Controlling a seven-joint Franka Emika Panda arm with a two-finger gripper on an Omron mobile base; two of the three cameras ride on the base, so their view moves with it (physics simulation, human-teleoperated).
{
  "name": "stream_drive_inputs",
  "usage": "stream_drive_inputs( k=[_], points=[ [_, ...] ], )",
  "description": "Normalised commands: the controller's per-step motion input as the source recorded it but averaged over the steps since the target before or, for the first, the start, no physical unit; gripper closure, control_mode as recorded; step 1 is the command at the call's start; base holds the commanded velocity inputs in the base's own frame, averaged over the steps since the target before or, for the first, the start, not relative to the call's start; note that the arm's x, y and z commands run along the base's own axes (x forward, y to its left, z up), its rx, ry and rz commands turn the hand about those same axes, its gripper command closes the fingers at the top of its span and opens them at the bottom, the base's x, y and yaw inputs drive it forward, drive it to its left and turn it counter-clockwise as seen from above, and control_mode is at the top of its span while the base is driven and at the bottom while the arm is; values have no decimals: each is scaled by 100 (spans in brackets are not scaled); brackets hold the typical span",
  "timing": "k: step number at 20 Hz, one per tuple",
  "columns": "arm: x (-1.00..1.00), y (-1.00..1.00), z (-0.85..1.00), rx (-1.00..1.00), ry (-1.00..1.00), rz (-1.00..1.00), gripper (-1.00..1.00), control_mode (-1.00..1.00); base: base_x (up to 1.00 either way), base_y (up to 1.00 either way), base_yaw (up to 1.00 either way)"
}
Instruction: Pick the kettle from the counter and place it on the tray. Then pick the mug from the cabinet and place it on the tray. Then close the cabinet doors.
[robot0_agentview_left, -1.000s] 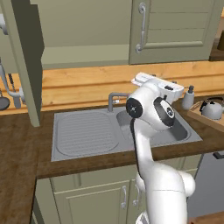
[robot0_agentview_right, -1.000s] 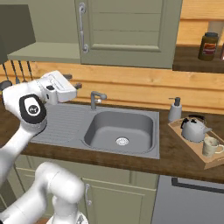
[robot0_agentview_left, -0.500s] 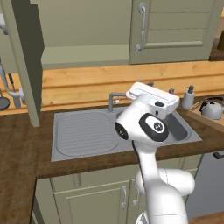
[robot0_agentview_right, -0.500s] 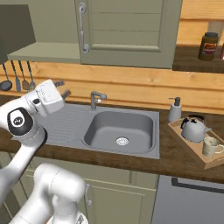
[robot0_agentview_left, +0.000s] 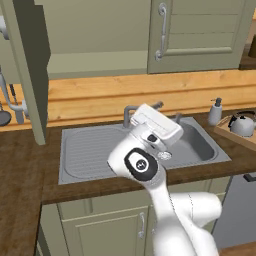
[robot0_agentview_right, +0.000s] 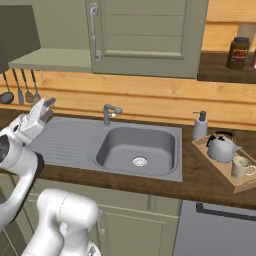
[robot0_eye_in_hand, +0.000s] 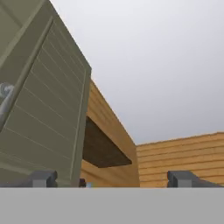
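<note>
The silver kettle (robot0_agentview_right: 220, 147) and the cream mug (robot0_agentview_right: 240, 167) both stand on the wooden tray (robot0_agentview_right: 216, 165) at the counter's right end; the kettle (robot0_agentview_left: 243, 124) also shows at the right edge of the left base view. The cabinet's left door (robot0_agentview_left: 29, 65) hangs open, showing the pale shelf (robot0_agentview_right: 47, 60). Its right door (robot0_agentview_right: 150, 35) is closed, with the handle (robot0_agentview_right: 93, 32) at its left edge. My gripper (robot0_agentview_right: 46, 108) is open and empty above the sink's draining board, far left of the tray. In the hand view my gripper (robot0_eye_in_hand: 113, 179) looks up past the closed door (robot0_eye_in_hand: 41, 118).
A steel sink (robot0_agentview_right: 136, 149) with a faucet (robot0_agentview_right: 109, 113) lies below the cabinet. A white soap dispenser (robot0_agentview_right: 200, 125) stands left of the tray. Utensils (robot0_agentview_right: 20, 87) hang on the wall at the left. A dark jar (robot0_agentview_right: 237, 52) sits on the open shelf at the upper right.
My arm has swung left across the sink and the hand has sunk a little, still open. Kettle, mug and doors have not moved.
</note>
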Motion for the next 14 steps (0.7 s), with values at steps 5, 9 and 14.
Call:
stream_drive_inputs(
  k=[5, 9, 14],
  points=[
    [-36, 75, 5, -14, -3, -31, -100, -100, 0, 0, 0],
    [-28, 76, 20, -13, 0, -16, -100, -100, 0, 0, 0],
    [-9, 82, 1, -16, 2, -18, -100, -100, 0, 0, 0]
  ],
)
